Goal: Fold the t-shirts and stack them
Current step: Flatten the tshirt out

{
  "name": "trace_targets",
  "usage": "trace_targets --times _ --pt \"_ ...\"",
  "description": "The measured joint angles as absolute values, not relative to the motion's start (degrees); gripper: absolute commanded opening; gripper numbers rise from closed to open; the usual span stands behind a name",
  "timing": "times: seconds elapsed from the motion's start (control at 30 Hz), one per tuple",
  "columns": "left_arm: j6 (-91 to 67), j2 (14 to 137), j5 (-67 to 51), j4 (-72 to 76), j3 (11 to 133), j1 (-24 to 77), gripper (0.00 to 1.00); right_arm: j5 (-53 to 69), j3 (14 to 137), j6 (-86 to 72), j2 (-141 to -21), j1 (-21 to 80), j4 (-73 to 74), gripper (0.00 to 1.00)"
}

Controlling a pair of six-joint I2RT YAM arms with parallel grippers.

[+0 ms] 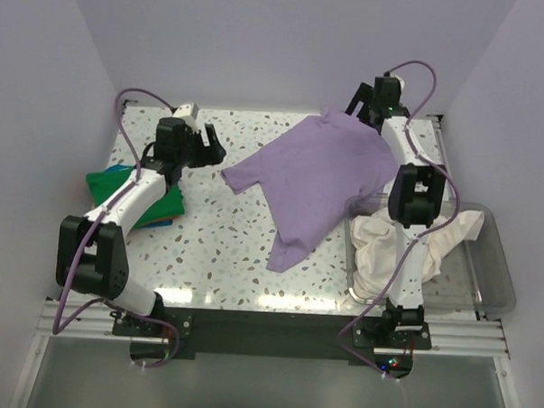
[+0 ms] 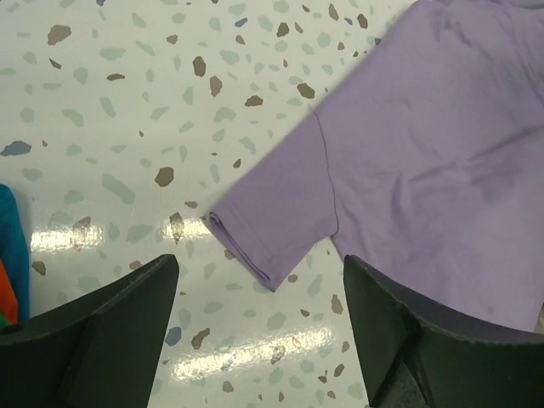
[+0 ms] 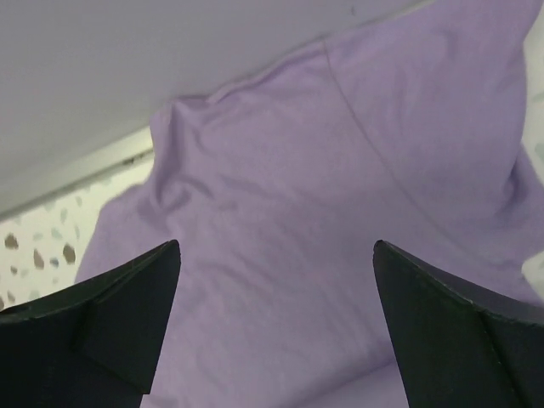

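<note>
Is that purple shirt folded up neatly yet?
No, the lavender t-shirt lies spread open and skewed on the table, with one sleeve sticking out to the left.

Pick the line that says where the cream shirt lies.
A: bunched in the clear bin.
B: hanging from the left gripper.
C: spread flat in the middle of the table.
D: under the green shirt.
A: the cream shirt sits crumpled inside the clear bin at the right of the top view.

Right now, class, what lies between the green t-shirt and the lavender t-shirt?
Only bare speckled table between green t-shirt and lavender t-shirt; the open left gripper hangs above the gap's lavender end. The top view shows it.
</note>
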State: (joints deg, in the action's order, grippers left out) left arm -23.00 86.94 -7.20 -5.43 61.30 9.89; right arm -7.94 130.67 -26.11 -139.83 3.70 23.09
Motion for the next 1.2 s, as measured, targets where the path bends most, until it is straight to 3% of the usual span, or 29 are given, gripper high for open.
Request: trace_targets --times 0.27,0.47,0.73,1.2 --pt "-23.4 88.4 -8.2 -4.3 61.7 9.9 0.82 -3.1 107.4 -25.4 -116.2 9.9 23.0 0.97" --pt "-23.7 95.6 -10.0 -3.9 62.0 10.5 0.78 3.0 94.9 -24.9 -100.6 21.1 23.1 0.79" --pt "-25.8 101.8 -12.4 -2.7 62.2 10.9 0.76 11.0 75.0 -23.7 -98.3 31.7 27.8 0.63" --pt "-26.0 114.9 -12.9 0.1 71.7 10.9 0.76 6.7 64.2 -23.1 -96.1 36.1 33.8 0.62"
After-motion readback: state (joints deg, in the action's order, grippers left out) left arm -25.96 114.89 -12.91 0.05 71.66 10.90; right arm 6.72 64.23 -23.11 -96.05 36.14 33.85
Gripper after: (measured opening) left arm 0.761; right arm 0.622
